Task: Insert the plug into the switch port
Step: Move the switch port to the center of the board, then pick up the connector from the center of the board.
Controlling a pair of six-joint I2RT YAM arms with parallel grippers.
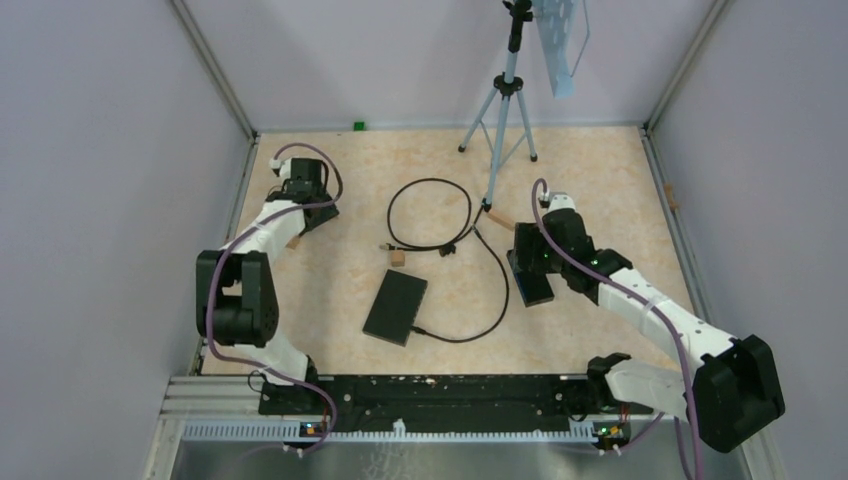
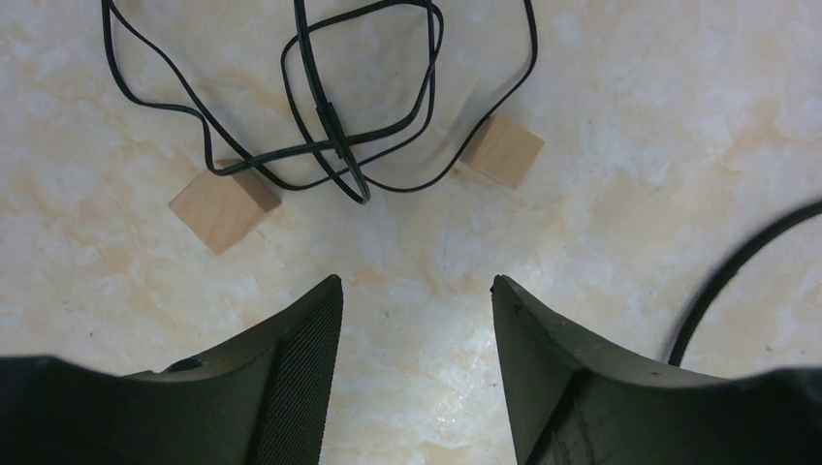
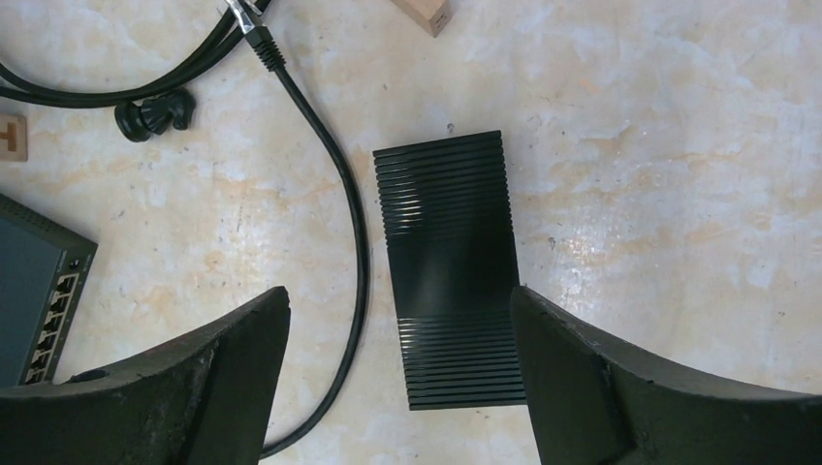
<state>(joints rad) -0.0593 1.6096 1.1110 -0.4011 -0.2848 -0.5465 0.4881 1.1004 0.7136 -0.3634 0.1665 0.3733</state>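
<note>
The switch is a flat black box lying mid-table; the right wrist view catches its corner and a row of ports. A black cable runs from a coil towards the switch. A plug with a clear tip and black boot lies at the top of the right wrist view. My right gripper is open over a ribbed black block, holding nothing. My left gripper is open over bare table, far left of the switch.
A tripod stands at the back, one foot near the coil. Small wooden blocks lie by thin looped cable. Another block and a black knob lie near the plug. Walls enclose the table.
</note>
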